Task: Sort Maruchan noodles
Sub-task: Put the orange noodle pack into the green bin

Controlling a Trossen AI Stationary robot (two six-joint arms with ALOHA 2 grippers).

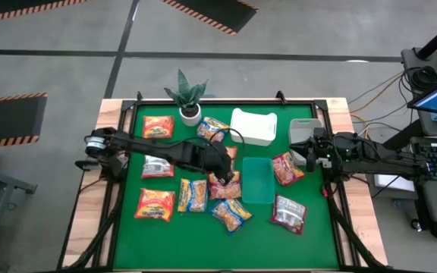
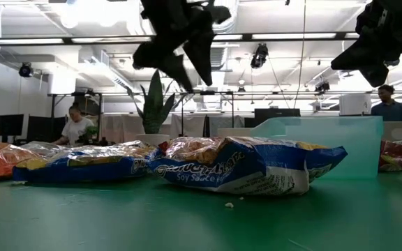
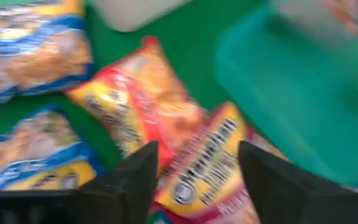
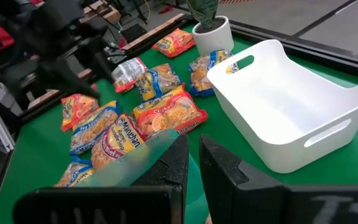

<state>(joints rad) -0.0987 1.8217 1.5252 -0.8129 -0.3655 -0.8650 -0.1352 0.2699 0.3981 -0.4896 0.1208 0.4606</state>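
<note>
Several Maruchan packets lie flat on the green mat: orange ones (image 1: 158,127) (image 1: 155,205), yellow-and-blue ones (image 1: 192,195) (image 1: 231,214), dark red-and-silver ones (image 1: 287,167) (image 1: 289,213). My left gripper (image 1: 222,173) (image 3: 194,180) is open. It hangs over an orange packet (image 3: 201,171) (image 1: 224,184) in the middle of the mat. In the low view it (image 2: 180,42) stands well above the packets. My right gripper (image 1: 309,149) (image 4: 194,163) is shut and empty, raised at the mat's right side near the grey bin (image 1: 303,133).
A white tub (image 1: 253,126) (image 4: 291,106) stands at the mat's far middle, with a clear tray (image 1: 258,180) lying in front of it. A potted plant (image 1: 188,102) is at the far edge. People stand in the room behind the table (image 2: 75,125).
</note>
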